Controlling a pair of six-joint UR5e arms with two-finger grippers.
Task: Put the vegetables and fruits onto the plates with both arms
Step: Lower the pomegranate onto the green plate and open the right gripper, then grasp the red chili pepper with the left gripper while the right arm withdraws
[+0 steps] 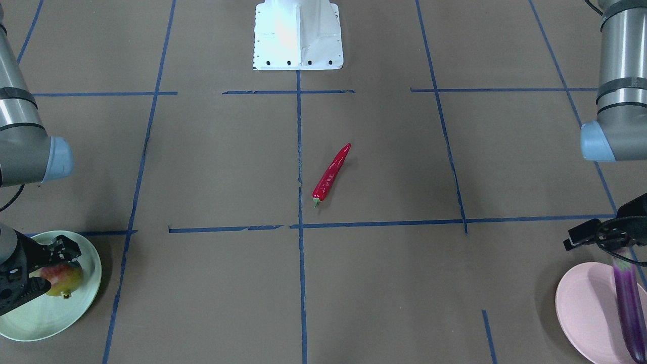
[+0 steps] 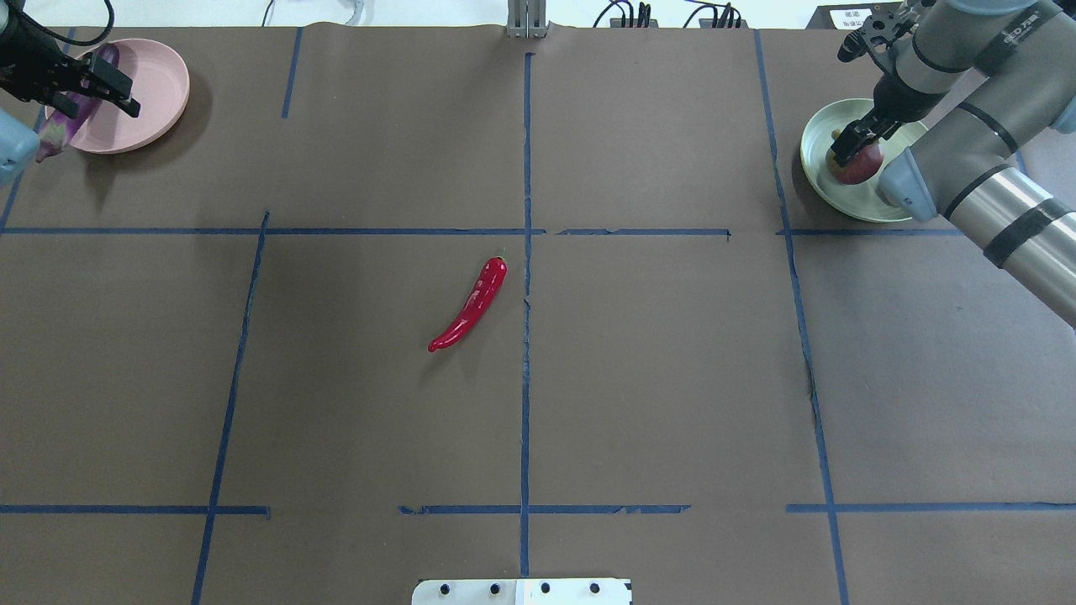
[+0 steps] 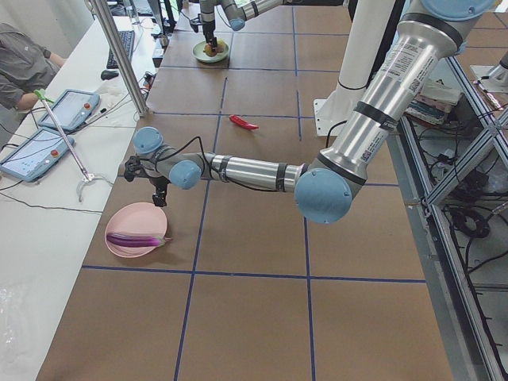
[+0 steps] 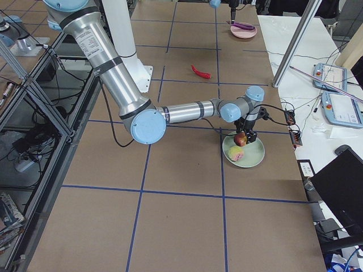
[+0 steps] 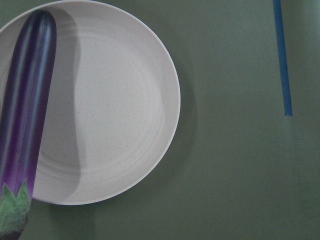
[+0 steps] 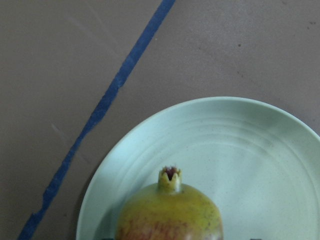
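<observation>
The purple eggplant point(image 5: 27, 110) lies along the edge of the pink plate point(image 5: 115, 115), its green cap over the rim; it also shows in the front view point(image 1: 629, 303). My left gripper point(image 1: 614, 242) hovers just above it, open and empty. The pomegranate point(image 6: 170, 215) sits on the mint green plate point(image 6: 225, 140). My right gripper point(image 1: 48, 270) is low over the pomegranate with its jaws on either side, open. The pale peach point(image 4: 237, 154) lies on the same plate. The red chili pepper point(image 2: 471, 307) lies alone near the table's middle.
The white base block point(image 1: 298, 35) stands at the robot's edge of the table. Blue tape lines cross the brown table cover. In the left side view, a white side table with tablets point(image 3: 67, 107) and a person runs beside the pink plate point(image 3: 127, 226).
</observation>
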